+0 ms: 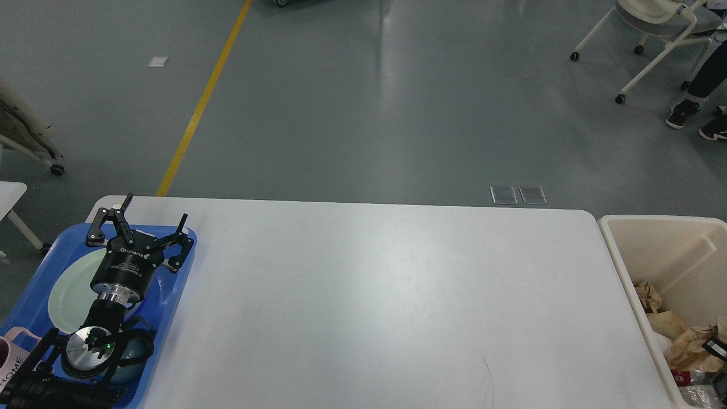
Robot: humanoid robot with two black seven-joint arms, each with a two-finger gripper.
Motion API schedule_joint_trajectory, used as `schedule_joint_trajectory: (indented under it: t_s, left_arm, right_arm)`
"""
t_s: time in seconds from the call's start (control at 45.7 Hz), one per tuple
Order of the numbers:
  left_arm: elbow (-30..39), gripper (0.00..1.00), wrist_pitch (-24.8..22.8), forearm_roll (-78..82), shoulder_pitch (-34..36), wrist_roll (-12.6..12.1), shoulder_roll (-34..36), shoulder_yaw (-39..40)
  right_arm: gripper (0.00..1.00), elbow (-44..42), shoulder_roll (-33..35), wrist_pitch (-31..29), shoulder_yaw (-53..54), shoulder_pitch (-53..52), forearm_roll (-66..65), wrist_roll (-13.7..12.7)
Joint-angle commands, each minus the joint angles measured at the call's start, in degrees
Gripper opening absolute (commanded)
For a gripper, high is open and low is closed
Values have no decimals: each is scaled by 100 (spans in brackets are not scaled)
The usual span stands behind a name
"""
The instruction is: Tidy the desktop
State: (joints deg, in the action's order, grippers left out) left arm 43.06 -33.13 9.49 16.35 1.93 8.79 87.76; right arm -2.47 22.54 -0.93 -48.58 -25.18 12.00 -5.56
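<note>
The robot's left gripper (154,215) hangs over the far end of a blue tray (173,292) at the left edge of the desktop (386,301), its two black fingers spread wide apart with nothing between them. Below the gripper's round black body, a pale green plate (68,289) lies flat in the tray, partly covered by the arm. At the tray's near corner a pink mug (14,355) shows part of the word "HOME" on its side.

The desktop, a large white top with rounded corners, fills the lower middle of the view, running from the tray on the left to a beige bin (653,238) standing just beside its right edge. Crumpled brown paper (690,349) and other scraps lie in the bin's near end. A small dark part (717,346) shows over the bin at the right edge of the view; whether it is the right gripper, and how its fingers stand, cannot be told.

Beyond the desktop stretches a grey floor with a yellow line (201,102) running away to the far left, and a white wheeled chair (653,34) stands at the upper right beside a seated person's dark shoes (696,119).
</note>
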Motion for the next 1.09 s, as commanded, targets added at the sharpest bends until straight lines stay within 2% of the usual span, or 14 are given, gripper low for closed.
schedule_joint_trajectory:
  t_s: [0.0,0.372,0.569,0.7,0.876,0.985,1.073]
  left_arm:
    - [0,97,0,1,0,0,0,-4]
    - [0,97,0,1,0,0,0,-4]
    - [0,97,0,1,0,0,0,4]
    - [0,97,0,1,0,0,0,4]
    - [0,97,0,1,0,0,0,-4]
    - [0,97,0,1,9,0,0,-4]
    - [0,97,0,1,9,0,0,-13]
  right_arm:
    - [100,10,-92,111,-11,4,-5,3]
    - [100,-43,-31,199,260,-75,13,20]
    - [100,19,110,207,2394,-655,127,47]
    - [100,176,136,190,3660,-1445,127,64]
    - [100,1502,777,155,5242,-2175,127,64]
    - [100,2662,1357,102,6577,-2255,118,99]
    - [100,3462,1481,102,7861,-2150,57,143]
